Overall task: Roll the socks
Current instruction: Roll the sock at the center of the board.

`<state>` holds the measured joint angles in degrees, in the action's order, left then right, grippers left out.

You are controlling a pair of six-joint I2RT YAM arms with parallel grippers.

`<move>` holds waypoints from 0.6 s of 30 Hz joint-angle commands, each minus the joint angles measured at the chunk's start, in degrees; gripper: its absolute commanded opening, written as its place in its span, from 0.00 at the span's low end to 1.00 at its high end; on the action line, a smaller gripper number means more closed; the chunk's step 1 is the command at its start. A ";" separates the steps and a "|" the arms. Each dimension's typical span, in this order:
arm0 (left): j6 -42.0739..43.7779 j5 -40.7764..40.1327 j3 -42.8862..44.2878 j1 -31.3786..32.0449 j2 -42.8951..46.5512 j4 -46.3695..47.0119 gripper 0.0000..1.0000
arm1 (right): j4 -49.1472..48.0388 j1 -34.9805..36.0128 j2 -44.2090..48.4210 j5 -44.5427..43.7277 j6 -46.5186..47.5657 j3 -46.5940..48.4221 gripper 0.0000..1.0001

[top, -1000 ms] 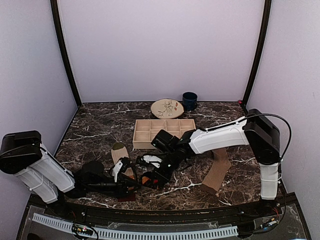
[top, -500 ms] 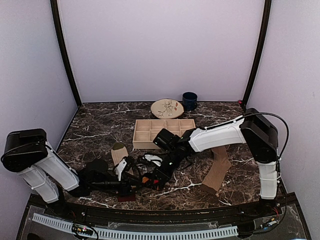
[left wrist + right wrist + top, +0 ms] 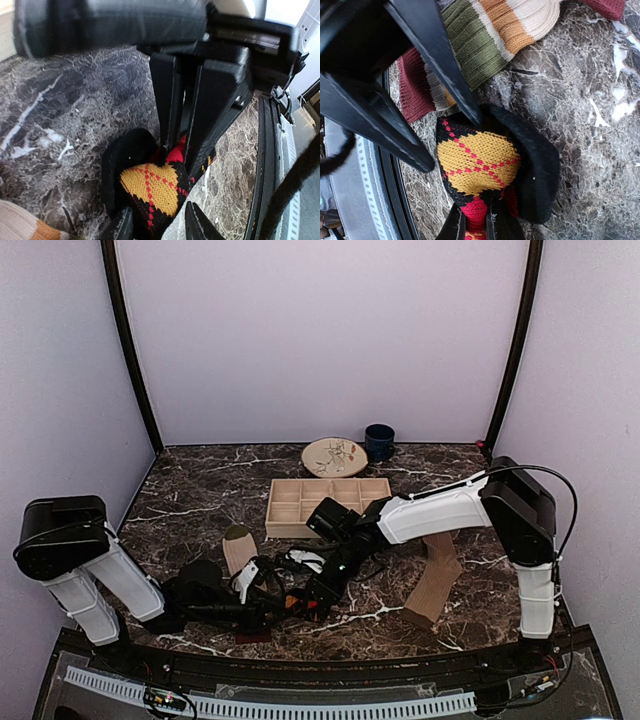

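Between right pincer tips: argyle sock.

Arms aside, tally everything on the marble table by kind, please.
Socks: 3 (beige striped sock, black argyle sock, plain tan ribbed sock)
Trays: 1 (wooden divided tray)
Plates: 1 (patterned round plate)
Cups: 1 (dark blue cup)
Total: 6

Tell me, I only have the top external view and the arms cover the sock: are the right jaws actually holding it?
Observer: Yes. In the right wrist view the right jaws are pinched shut on the red patch of the argyle sock.
Operator: And the left jaws?
Observer: The left wrist view shows them apart, one on each side of the yellow diamond, not clamped.
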<state>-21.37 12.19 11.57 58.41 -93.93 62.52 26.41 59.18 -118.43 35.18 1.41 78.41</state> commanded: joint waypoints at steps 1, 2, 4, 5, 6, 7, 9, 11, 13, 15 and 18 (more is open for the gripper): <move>0.34 2.12 1.18 0.30 -3.37 3.54 0.38 | 0.78 -0.29 -1.49 0.98 0.35 -0.19 0.00; 0.07 2.51 1.10 0.30 -4.22 4.56 0.38 | 0.71 -0.29 -1.48 1.00 0.23 -0.35 0.00; -0.35 3.22 1.08 0.30 -5.70 6.70 0.37 | 0.34 -0.29 -1.36 1.21 0.09 -0.60 0.00; -0.49 3.42 1.16 0.30 -6.52 7.39 0.37 | 0.31 -0.40 -1.44 1.30 0.00 -0.59 0.00; -0.59 3.53 1.25 0.30 -6.99 7.82 0.37 | 0.22 -0.38 -1.45 1.38 0.00 -0.55 0.00; -0.61 3.55 1.30 0.30 -7.39 8.12 0.36 | 0.17 -0.37 -1.49 1.57 0.00 -0.54 0.00; -0.81 3.48 1.35 0.30 -8.23 9.01 0.34 | -0.04 -0.42 -1.58 1.93 0.00 -0.46 0.00; -1.03 3.61 1.42 0.30 -9.19 9.95 0.32 | -0.05 -0.38 -1.70 2.09 -0.09 -0.25 0.00; -1.29 3.85 1.67 0.30 -10.17 10.68 0.29 | -0.01 -0.45 -1.80 2.24 -0.06 -0.13 0.00; -1.54 3.98 1.99 0.30 -10.83 11.16 0.25 | 0.05 -0.38 -1.73 2.34 0.08 -0.12 0.00; -2.07 3.97 2.30 0.30 -11.31 11.62 0.17 | -0.30 -0.31 -1.63 2.58 -0.09 -0.53 0.00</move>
<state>-22.35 14.85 12.80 58.41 -104.18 72.53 26.87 58.83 -118.65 36.64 1.39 78.37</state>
